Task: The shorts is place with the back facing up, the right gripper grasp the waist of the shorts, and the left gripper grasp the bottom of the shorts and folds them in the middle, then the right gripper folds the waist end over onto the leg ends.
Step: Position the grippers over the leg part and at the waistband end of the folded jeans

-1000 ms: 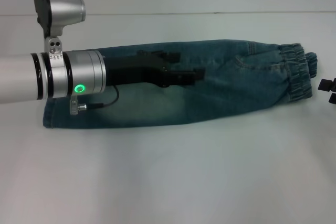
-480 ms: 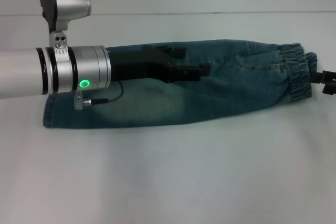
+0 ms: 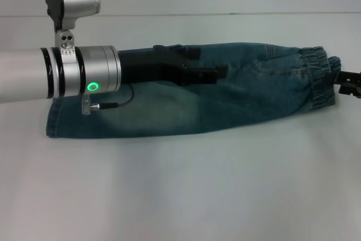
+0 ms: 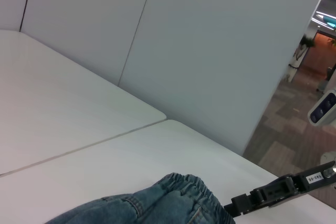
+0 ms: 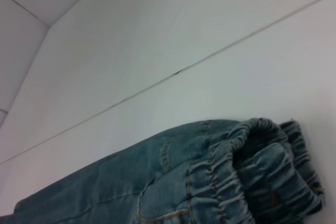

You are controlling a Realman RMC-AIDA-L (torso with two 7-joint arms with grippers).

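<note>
The blue denim shorts (image 3: 225, 105) lie folded lengthwise on the white table, leg ends at the left and elastic waist (image 3: 317, 77) at the right. My left gripper (image 3: 219, 73) hovers over the middle of the shorts with nothing seen in it. At the right edge my right gripper (image 3: 345, 81) is open, its fingertips right at the waist. The left wrist view shows the waist (image 4: 181, 188) with a black finger of the right gripper (image 4: 273, 195) beside it. The right wrist view looks closely at the gathered waist (image 5: 252, 171).
The white table (image 3: 180, 196) spreads wide in front of the shorts and behind them. A seam (image 5: 178, 71) in the tabletop runs behind the shorts. My left arm's silver forearm (image 3: 79, 77) covers the upper left part of the shorts.
My right gripper has moved in from the right edge to the waist. The left arm has shifted slightly right and up over the shorts.
</note>
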